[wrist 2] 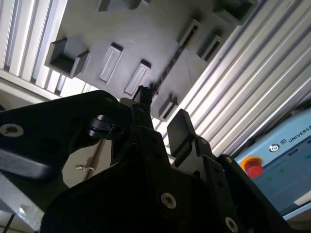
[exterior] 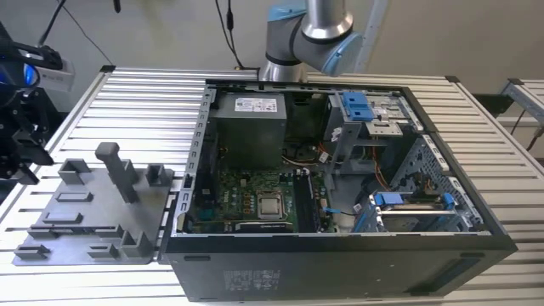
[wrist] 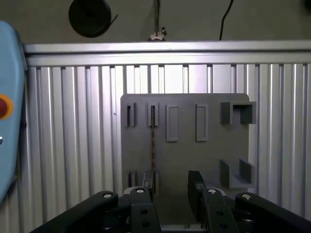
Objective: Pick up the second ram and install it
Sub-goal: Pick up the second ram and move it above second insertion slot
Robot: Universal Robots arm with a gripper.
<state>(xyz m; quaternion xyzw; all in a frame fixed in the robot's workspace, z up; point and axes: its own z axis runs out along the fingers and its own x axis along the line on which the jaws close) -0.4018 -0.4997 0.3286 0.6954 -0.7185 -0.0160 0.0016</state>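
Hand (wrist: 170,190): fingers spread, holding nothing, poised over the plate (wrist: 180,160) on the table (wrist: 73,145).
Ram (wrist: 153,145): stands on edge in the plate's slots, off-centre, close by one finger.
Your step: centre the ram between the fingers, square them to its flat faces, and descend straight.

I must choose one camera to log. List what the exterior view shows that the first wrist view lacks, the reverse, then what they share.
Exterior view, not the first wrist view: the open computer case and its green circuit board. First wrist view, not the exterior: the second ram, standing on edge in the grey fixture plate. Shared: that plate and the ribbed table.
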